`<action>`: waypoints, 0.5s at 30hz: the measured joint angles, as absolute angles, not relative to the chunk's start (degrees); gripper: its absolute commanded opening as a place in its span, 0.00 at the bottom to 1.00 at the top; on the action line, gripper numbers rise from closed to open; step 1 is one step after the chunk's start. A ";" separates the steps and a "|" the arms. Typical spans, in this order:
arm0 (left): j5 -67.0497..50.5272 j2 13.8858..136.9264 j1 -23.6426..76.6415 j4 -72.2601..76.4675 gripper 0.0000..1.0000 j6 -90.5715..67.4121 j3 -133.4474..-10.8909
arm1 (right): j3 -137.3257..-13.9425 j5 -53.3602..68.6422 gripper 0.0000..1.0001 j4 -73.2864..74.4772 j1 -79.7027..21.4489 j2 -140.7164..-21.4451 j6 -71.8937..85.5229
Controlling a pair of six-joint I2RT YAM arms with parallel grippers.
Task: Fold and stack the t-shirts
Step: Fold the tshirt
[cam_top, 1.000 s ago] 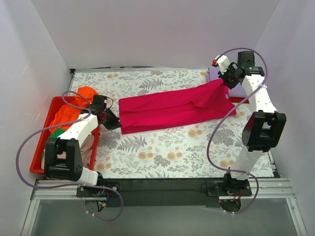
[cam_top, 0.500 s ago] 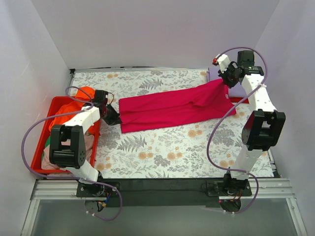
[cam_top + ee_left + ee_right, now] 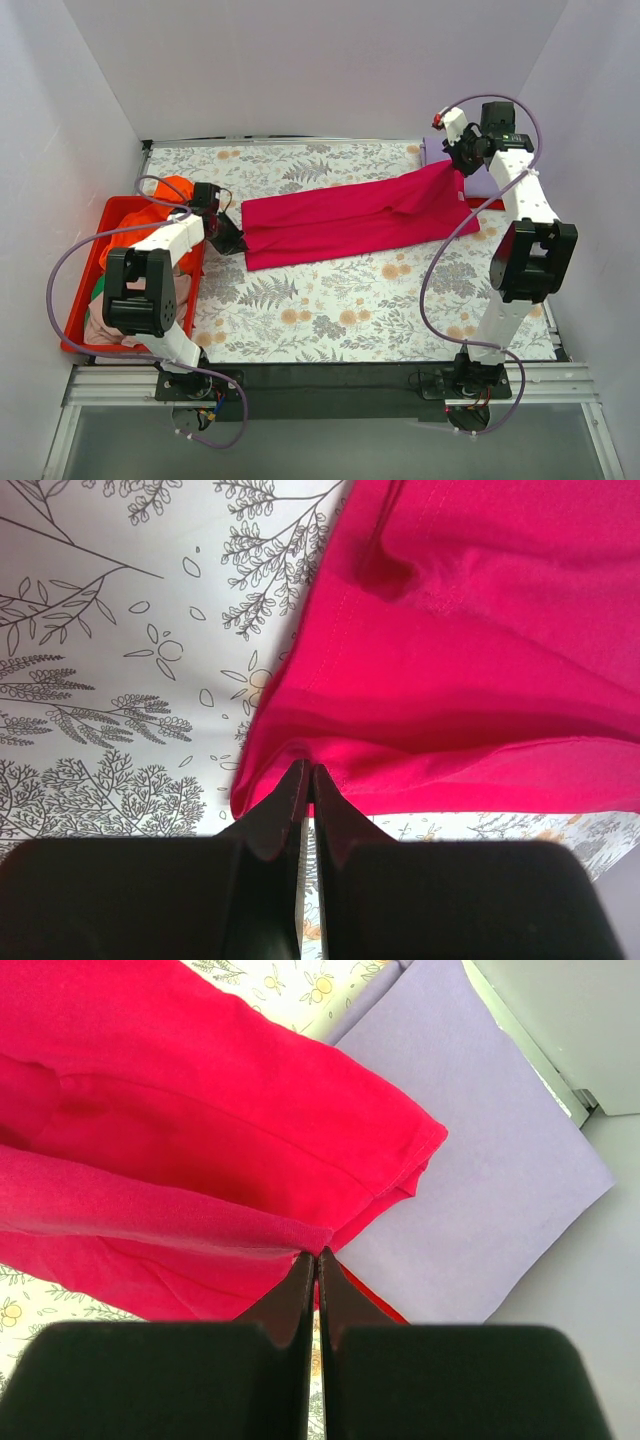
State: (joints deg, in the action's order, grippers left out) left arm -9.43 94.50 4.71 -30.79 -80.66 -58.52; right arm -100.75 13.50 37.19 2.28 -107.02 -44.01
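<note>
The large crimson t-shirt point(image 3: 350, 218) lies stretched in a long band across the flowered table, left to right. My left gripper point(image 3: 232, 240) is shut on its left edge; in the left wrist view the closed tips point(image 3: 308, 775) pinch the crimson hem point(image 3: 450, 630). At the shirt's far right corner my right gripper point(image 3: 458, 165) is shut on the cloth, and there too the tips point(image 3: 317, 1258) meet on the crimson fabric point(image 3: 150, 1160). A folded lavender t-shirt point(image 3: 480, 1190) lies flat under that corner. Orange point(image 3: 150, 215), green point(image 3: 103, 290) and beige-pink point(image 3: 100, 325) t-shirts sit heaped in the tray.
A red plastic tray point(image 3: 72, 335) stands along the table's left edge beside the left arm. The lavender shirt point(image 3: 487, 185) occupies the back right corner. White walls close in the back and both sides. The flowered cloth point(image 3: 330, 310) in front of the crimson shirt is bare.
The left arm's elbow has swung back and to the right, and its gripper has drawn the shirt's left edge slightly back. The right arm has hardly moved.
</note>
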 measured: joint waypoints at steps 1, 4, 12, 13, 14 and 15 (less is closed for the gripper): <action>-9.41 94.50 4.67 -30.76 0.00 -80.66 -58.52 | -100.79 13.50 0.01 37.17 2.28 -107.18 -43.81; -9.32 94.45 4.47 -30.79 0.00 -80.66 -58.52 | -101.93 13.69 0.01 37.12 2.28 -108.01 -43.40; -9.17 94.39 4.19 -30.81 0.00 -80.75 -58.52 | -105.19 14.31 0.01 37.01 2.28 -110.65 -41.01; -9.15 94.28 4.19 -30.81 0.00 -80.75 -58.52 | -105.36 14.33 0.01 36.86 2.28 -110.83 -40.66; -9.15 94.19 4.19 -30.81 0.00 -80.75 -58.52 | -105.58 14.37 0.01 36.84 2.26 -111.00 -40.51; -9.13 94.15 4.19 -30.81 0.00 -80.77 -58.52 | -105.78 14.39 0.01 36.77 2.24 -111.15 -40.27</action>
